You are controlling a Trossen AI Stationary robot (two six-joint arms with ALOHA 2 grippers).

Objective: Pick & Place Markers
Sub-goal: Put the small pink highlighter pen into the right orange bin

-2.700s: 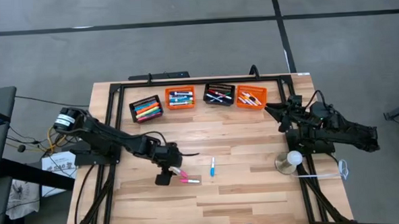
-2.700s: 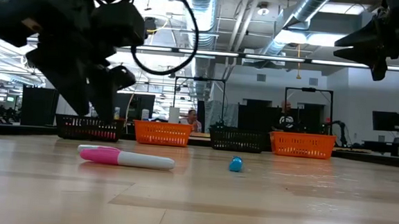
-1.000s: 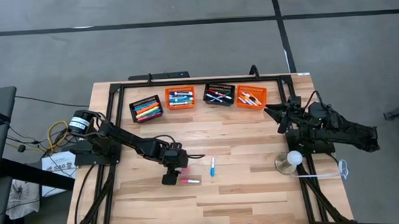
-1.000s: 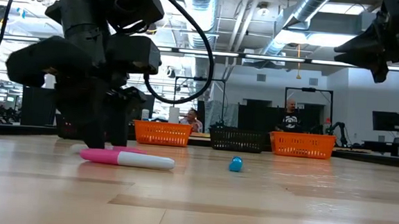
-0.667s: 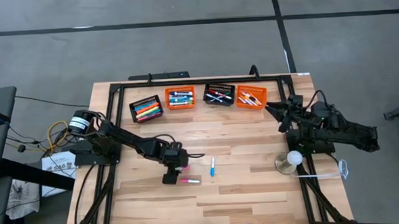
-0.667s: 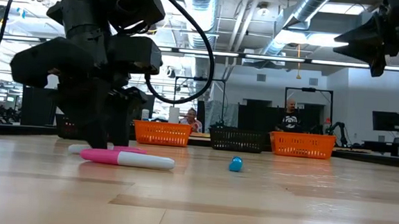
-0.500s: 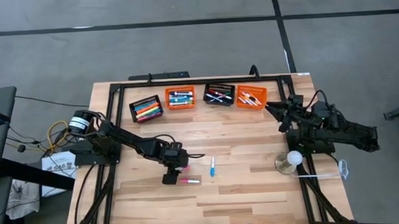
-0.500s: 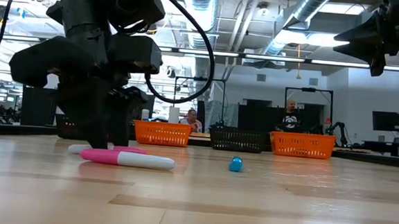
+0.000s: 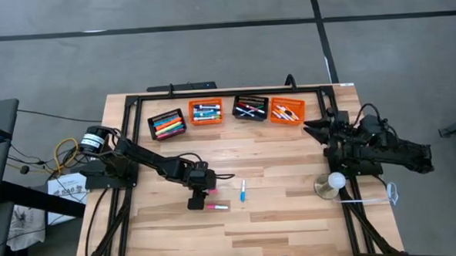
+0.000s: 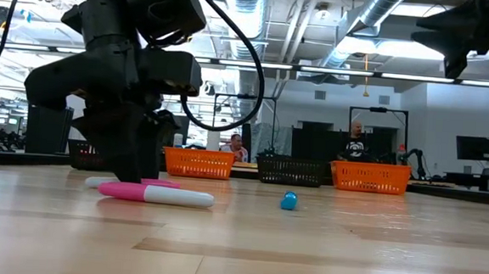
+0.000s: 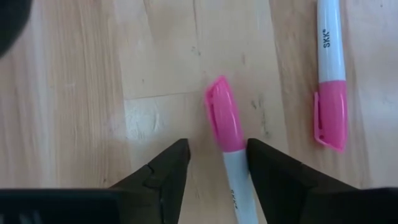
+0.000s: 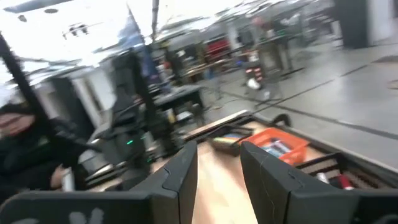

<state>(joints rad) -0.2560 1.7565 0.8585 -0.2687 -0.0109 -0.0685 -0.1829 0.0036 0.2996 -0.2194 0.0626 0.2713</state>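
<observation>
Two pink markers lay by your left gripper [image 11: 214, 165]: one pink marker [image 11: 225, 140] sat between its narrowing, not-yet-gripping fingers, hard against one finger [image 11: 273, 171], so closing risked skidding it away from the second marker [image 11: 329, 81] beyond.

arms: two, black, jointed | cabling: black loops along left arm [image 9: 149, 164] | fingers [image 11: 163, 177]: dark, wedge-shaped, matte | right arm [image 9: 383, 148]: black

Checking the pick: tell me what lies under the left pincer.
A pink marker lies on the table between the left pincer's fingers; its white barrel's far end is hidden. A second pink marker lies beside.
</observation>
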